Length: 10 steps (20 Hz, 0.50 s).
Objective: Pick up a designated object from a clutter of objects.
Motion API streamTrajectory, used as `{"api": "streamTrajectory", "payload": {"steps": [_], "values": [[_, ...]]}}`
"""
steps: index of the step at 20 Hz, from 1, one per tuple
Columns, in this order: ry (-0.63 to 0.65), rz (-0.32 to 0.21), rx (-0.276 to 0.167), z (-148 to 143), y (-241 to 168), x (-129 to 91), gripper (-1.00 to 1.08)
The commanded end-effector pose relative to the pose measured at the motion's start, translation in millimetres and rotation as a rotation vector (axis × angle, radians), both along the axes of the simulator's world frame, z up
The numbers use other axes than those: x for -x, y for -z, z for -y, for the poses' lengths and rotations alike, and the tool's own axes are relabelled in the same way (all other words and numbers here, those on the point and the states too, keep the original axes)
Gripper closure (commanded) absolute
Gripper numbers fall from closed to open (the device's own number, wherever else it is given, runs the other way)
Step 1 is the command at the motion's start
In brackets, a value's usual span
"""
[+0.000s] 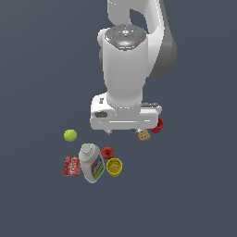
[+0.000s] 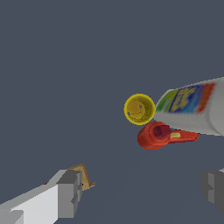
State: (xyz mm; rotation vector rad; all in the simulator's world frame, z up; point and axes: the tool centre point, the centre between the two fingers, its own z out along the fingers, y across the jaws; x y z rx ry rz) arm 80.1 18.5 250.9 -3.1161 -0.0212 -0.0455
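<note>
Robot gripper (image 2: 142, 192) hanging above floor, jaws spread wide, gripping nothing. Small yellow plastic cup (image 1: 114, 166) sitting upright, touching white plastic bottle with colourful label (image 1: 91, 162), just beside small red object (image 1: 108, 152).

Your white Franka arm (image 1: 124, 65) reaching straight down, wrist vertical, white two-finger gripper (image 2: 142, 190) with grey pads (image 2: 70, 192) spread wide apart, holding nothing.
</note>
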Motion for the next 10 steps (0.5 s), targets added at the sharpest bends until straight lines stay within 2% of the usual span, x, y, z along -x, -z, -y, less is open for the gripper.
{"api": "streamTrajectory", "payload": {"steps": [1, 10], "values": [[0.007, -0.005, 0.003, 5, 22, -12, -0.92], [0.027, -0.020, 0.016, 24, 101, -45, -0.92]]}}
